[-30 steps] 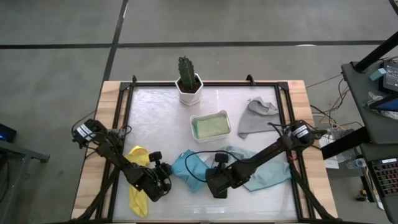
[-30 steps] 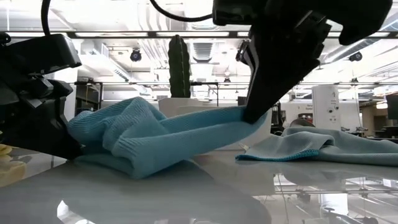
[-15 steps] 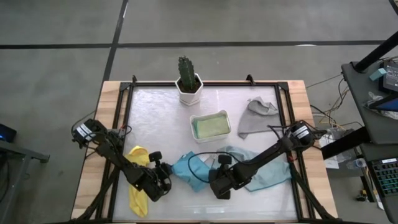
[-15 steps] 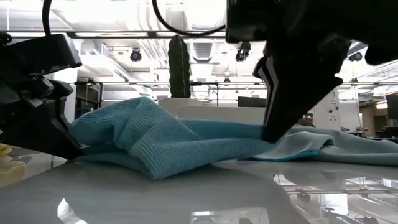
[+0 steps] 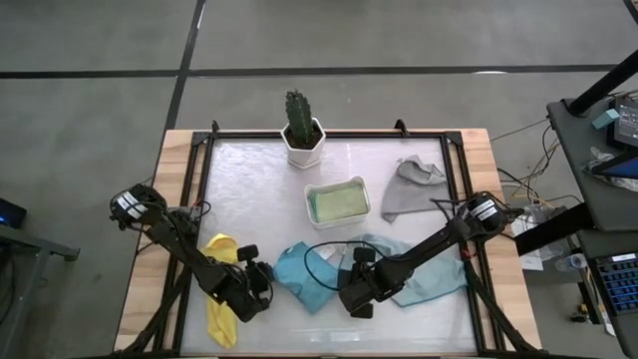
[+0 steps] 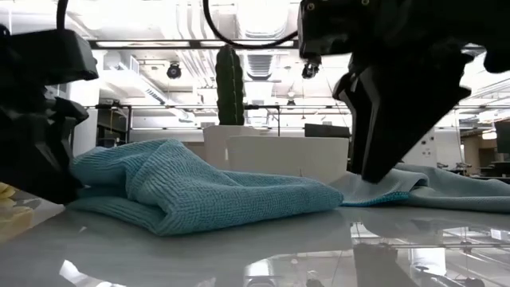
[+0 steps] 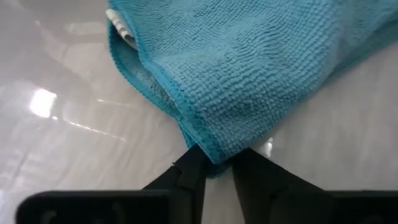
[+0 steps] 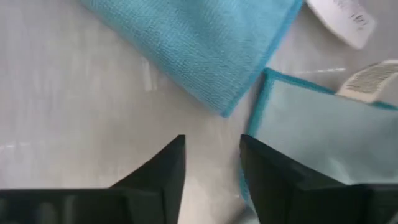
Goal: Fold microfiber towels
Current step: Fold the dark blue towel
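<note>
While the left gripper (image 7: 214,167) is letting go of the soft blue towel's (image 5: 304,275) left edge, the right gripper (image 8: 211,165) is hovering open, empty.

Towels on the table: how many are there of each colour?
Bright blue towel: 1
Pale teal towel: 1
Yellow towel: 1
Grey towel: 1
Olive green towel, lying in the white tray: 1
Total: 5 towels
</note>
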`<state>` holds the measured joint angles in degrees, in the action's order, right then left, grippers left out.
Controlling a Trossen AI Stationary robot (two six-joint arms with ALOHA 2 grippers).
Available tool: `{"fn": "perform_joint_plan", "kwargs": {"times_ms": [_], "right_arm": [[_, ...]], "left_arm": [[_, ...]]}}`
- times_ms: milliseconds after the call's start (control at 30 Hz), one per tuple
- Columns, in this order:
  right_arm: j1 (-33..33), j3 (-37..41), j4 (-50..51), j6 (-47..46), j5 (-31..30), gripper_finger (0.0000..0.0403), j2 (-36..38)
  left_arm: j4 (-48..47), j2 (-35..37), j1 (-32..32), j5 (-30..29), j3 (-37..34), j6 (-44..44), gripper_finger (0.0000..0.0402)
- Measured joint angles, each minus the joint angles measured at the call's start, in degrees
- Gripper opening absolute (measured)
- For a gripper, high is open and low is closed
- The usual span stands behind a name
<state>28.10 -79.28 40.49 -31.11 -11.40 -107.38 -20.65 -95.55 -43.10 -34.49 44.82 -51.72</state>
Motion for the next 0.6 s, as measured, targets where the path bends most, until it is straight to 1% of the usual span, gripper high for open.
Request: {"fn": "perform_joint_plan", "kwargs": {"times_ms": [133,200,267,400,533,600], "right_arm": [[0.0,0.0,0.7,2.2,-0.3,0.0171,1.4],[0.0,0.0,0.3,2.9,-1.9,0.0176,2.0],[0.0,0.1,-2.4,4.1,-4.1,0.0176,2.2],[0.1,1.9,-13.8,8.9,-5.1,0.0164,2.1],[0.5,4.9,-27.7,13.5,-4.8,0.0147,1.1],[0.5,6.0,-32.5,14.7,-4.7,0.0138,0.2]], "left_arm": [[-1.4,2.2,0.0,1.9,0.0,0.1,0.0089],[-2.1,3.5,0.0,2.3,0.0,0.2,0.0093],[-1.9,5.3,0.0,2.3,0.0,1.4,0.0094],[-1.4,7.4,0.0,2.2,0.0,4.5,0.0095],[-1.4,8.0,0.0,1.5,0.0,4.4,0.0095],[-0.6,7.7,0.0,1.0,0.0,4.2,0.0095]]}}
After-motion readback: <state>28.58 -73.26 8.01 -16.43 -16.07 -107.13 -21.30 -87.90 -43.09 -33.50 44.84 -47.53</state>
